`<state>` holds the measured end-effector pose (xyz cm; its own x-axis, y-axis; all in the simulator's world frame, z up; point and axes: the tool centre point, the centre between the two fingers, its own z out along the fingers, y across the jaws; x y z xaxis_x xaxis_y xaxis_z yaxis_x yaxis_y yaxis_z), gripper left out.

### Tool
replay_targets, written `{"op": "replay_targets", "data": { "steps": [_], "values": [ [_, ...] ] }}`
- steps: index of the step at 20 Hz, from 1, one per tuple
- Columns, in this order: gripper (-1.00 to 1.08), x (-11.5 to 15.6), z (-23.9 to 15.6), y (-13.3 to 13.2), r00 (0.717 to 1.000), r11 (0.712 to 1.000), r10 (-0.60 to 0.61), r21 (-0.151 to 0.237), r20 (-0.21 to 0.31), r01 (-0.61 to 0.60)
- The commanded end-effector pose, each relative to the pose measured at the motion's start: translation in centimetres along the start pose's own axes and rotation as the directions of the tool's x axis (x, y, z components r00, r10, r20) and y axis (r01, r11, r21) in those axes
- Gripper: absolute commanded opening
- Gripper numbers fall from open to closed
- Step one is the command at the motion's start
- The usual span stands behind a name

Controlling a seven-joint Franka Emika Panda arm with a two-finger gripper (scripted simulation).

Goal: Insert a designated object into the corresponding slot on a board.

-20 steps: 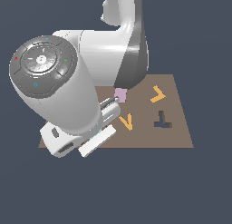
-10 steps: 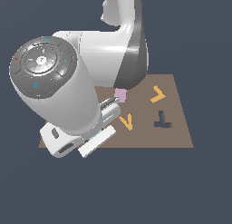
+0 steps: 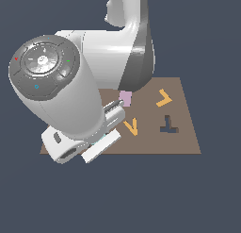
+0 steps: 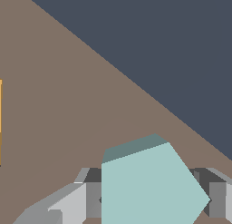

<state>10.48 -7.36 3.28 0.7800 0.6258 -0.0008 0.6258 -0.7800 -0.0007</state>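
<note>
Pale teal block (image 4: 149,187) (flat, angular) between claw (image 4: 149,198) fingers.

A plain brown board (image 3: 186,137) is recorded, marked with two orange V-shaped pieces (image 3: 131,127), one pink rectangle (image 3: 125,98) and a dark T-shaped cutout (image 3: 168,125). A pale teal block (image 4: 147,187) is noted. Grey gripper (image 4: 149,196) fingers (image 4: 68,205) are observed.

The exterior view is looking down from high in front of the arm (image 3: 70,100) onto the board (image 3: 183,142); the wrist view is hovering close over the board's edge, which both are sharing.
</note>
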Motion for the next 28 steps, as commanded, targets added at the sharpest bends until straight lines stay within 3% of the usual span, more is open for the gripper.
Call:
{"op": "replay_targets", "data": {
  "steps": [1, 15, 20, 28],
  "values": [
    [-1.00, -0.1, 0.0, -0.1, 1.000, 1.000, -0.009, 0.000, 0.000, 0.009],
    [-1.00, -3.4, -0.3, -2.5, 0.978, 0.978, -0.207, -0.001, 0.000, 0.207],
    [-1.00, -5.9, -0.4, -3.7, 0.942, 0.942, -0.336, -0.001, 0.000, 0.336],
    [-1.00, -9.7, -0.6, -4.6, 0.858, 0.858, -0.513, -0.001, 0.001, 0.513]
  ]
}}
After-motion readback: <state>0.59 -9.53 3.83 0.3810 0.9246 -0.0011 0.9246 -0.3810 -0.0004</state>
